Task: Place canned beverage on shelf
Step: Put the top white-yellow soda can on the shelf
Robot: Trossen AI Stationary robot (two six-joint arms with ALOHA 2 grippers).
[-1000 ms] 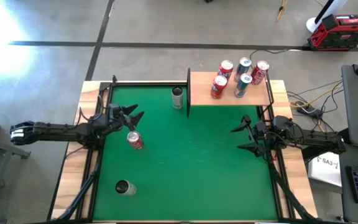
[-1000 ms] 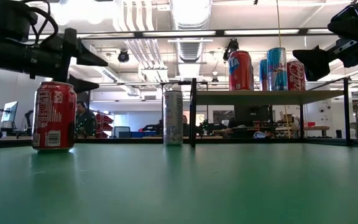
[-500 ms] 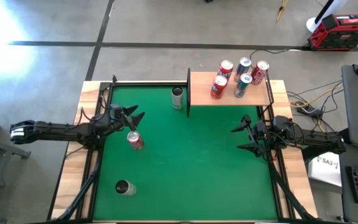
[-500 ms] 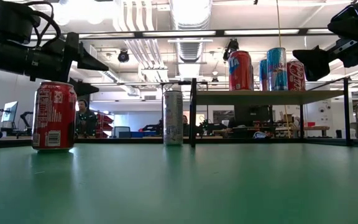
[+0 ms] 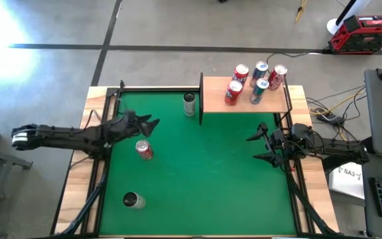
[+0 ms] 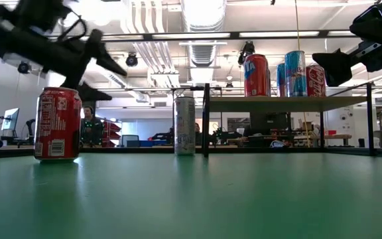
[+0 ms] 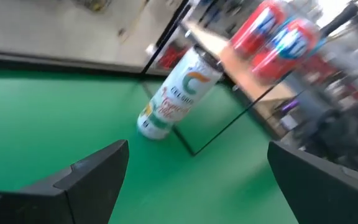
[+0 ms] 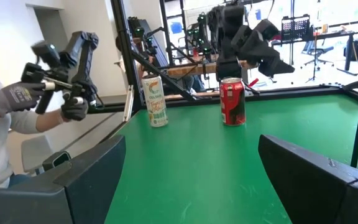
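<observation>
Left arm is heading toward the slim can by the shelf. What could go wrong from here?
1. The slim white can stands close beside the shelf's black side rail, so the open left gripper may have little room for a finger on that side.
2. The red can stands just beside the left arm; a sweep could topple it.
3. Five cans already crowd the shelf, so a new one could bump them.

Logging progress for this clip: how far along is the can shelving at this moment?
Done: five cans already stand on the shelf. In hand: nothing is gripped; the left claw hangs open above the mat, beyond the red can, and the right claw waits open at the right edge. Left: the red can, a slim pale can beside the shelf, and a third can near the front.
</observation>
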